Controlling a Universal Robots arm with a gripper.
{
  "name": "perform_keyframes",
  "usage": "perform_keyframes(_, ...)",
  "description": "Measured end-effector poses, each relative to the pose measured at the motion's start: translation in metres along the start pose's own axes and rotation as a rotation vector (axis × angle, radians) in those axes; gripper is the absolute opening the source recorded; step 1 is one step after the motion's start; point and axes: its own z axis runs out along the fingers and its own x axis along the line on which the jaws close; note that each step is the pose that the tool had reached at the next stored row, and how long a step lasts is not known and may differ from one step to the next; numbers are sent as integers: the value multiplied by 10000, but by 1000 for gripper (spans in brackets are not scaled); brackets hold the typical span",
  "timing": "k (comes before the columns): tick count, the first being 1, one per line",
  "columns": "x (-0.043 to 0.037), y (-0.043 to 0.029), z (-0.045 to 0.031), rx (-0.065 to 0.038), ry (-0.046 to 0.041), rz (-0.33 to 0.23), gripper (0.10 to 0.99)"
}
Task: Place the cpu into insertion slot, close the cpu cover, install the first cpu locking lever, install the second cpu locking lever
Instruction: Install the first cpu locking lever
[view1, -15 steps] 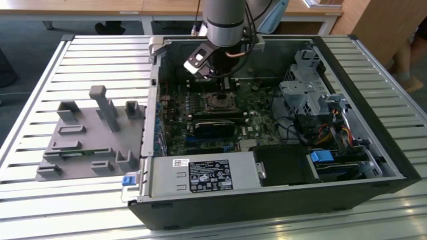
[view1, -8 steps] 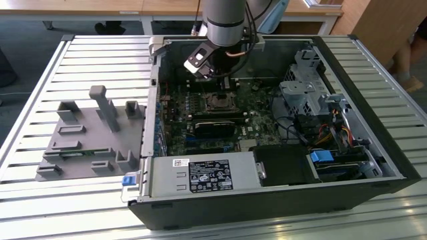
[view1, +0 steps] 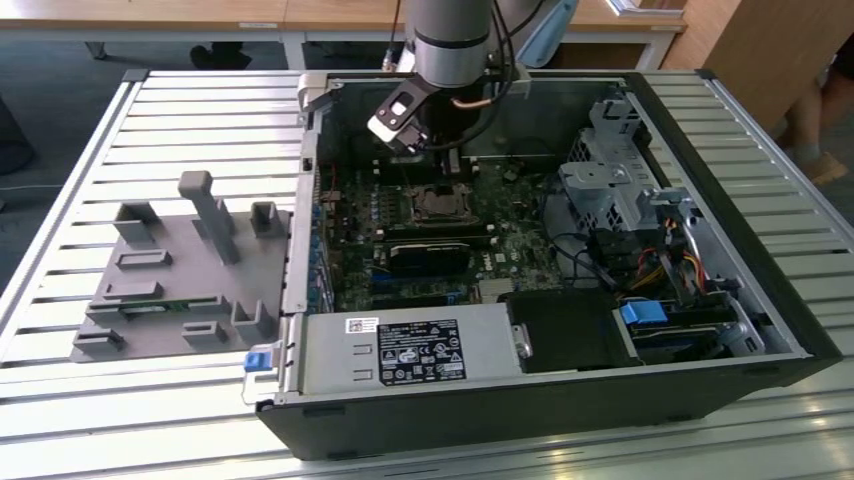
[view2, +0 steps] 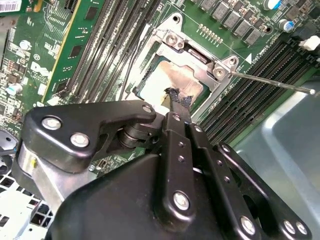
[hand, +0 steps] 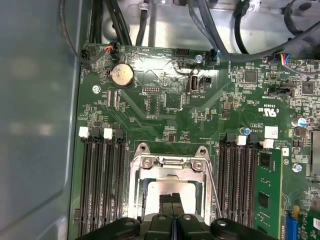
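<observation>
One cpu lies framed by one cpu cover, one gripper above

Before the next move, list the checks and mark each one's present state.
1. cpu lies in the insertion slot: ok.
2. cpu cover fully flat on the cpu: cannot tell.
3. locking lever latched: not ok; its rod juts out over the memory slots.
4. pincer empty and shut above the cpu: ok.
5. pincer clear of the cpu top: cannot tell.
</observation>
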Motion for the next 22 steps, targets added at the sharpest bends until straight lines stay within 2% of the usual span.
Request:
perform_keyframes(9, -5, 7, -151, -1, -1, 0, 106)
perform_keyframes(12, -7, 11, -228, 0, 0, 0, 106)
perform_keyframes(19, -15, 22, -475, 0, -2, 0, 106)
perform_keyframes(22, -18, 25, -545, 0, -1, 0, 106)
